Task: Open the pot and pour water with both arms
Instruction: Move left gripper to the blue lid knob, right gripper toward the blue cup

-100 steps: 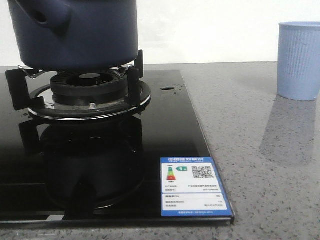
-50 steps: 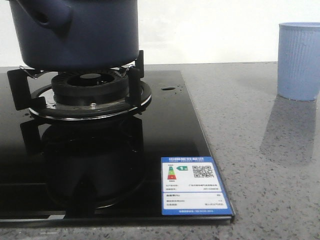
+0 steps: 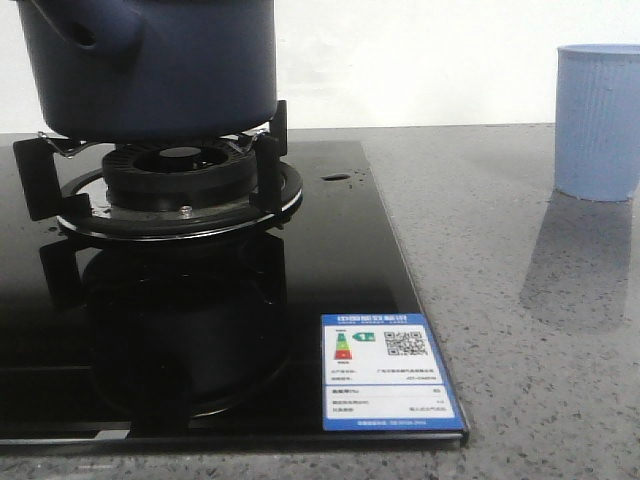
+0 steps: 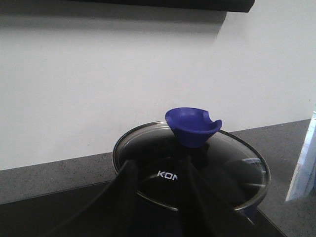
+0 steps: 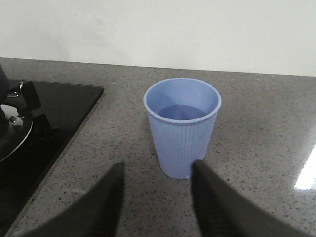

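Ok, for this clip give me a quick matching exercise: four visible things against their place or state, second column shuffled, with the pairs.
Things:
1. pot
2. glass lid
3. ribbed cup
4. energy label

Places or states:
A. stuck on the black cooktop's near corner
B. on the grey counter, water inside
C. sitting on the burner grate
D. closed over the pot, blue knob on top

Pairs: 1-C, 2-D, 3-B, 4-A

the pot (image 3: 150,65) sits on the burner grate (image 3: 170,180) at the back left of the cooktop (image 3: 330,260), with its lid (image 4: 190,173) on. the cup (image 3: 598,120) stands on the counter (image 3: 520,300), well apart to the right. a label (image 3: 390,372) lies at the cooktop's front right corner.
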Available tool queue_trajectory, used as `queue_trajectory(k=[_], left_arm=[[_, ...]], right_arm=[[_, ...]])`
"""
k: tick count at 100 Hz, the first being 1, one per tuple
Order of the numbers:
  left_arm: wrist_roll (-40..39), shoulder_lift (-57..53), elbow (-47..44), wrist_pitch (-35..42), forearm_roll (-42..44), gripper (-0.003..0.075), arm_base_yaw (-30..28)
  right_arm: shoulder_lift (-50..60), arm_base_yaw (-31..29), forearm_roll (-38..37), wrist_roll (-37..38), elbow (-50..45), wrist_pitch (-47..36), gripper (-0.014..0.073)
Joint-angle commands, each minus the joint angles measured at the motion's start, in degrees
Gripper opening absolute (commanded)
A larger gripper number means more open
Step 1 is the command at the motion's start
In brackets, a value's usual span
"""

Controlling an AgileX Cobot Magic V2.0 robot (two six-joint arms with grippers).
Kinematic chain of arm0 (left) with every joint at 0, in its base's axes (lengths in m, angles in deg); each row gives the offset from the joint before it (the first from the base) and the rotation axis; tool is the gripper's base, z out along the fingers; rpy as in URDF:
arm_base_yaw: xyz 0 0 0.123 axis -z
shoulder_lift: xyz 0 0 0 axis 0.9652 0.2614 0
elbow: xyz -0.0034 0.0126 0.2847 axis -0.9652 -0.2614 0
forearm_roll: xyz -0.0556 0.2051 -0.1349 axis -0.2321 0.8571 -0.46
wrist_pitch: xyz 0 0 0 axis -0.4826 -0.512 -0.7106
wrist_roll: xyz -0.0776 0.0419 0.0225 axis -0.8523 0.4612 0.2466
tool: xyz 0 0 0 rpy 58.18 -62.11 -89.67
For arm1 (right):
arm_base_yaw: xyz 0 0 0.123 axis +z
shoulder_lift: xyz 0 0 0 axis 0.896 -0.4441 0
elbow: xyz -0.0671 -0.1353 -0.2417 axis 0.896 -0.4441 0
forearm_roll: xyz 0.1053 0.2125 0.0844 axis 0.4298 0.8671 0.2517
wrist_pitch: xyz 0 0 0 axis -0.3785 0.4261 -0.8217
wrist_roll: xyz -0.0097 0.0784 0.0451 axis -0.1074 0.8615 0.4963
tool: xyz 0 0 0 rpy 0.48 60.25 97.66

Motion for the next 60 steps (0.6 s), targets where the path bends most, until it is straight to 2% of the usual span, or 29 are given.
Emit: queue_trajectory(k=[1, 8, 13, 30, 45, 60], left_arm=[[0.03, 1.78, 2.18, 6.62, -0.18, 0.0366, 1.01], [0.03, 3.52, 2.25, 8.08, -0.18, 0.046, 1.41], [0.03, 5.2, 2.31, 8.98, -0.18, 0.049, 1.7], [0.03, 11.3, 4.44, 10.98, -0.18, 0.0493, 3.73], [0.03, 16.16, 6.97, 14.14, -0.07, 0.0573, 5.96], [0.03, 20.56, 8.62, 14.99, -0.07, 0.0575, 6.35]], right_arm=[[-0.52, 0.11, -0.56, -0.64, 2.21, -4.93, 0.054], [-0.52, 0.11, -0.56, -0.64, 2.21, -4.93, 0.0577], [-0.52, 0.11, -0.56, -0.64, 2.21, -4.93, 0.0576], [-0.52, 0.11, -0.46, -0.64, 2.21, -5.05, 0.0576], [-0.52, 0.11, -0.46, -0.64, 2.21, -5.05, 0.0576], [-0.52, 0.11, -0.46, -0.53, 2.21, -5.17, 0.0576]])
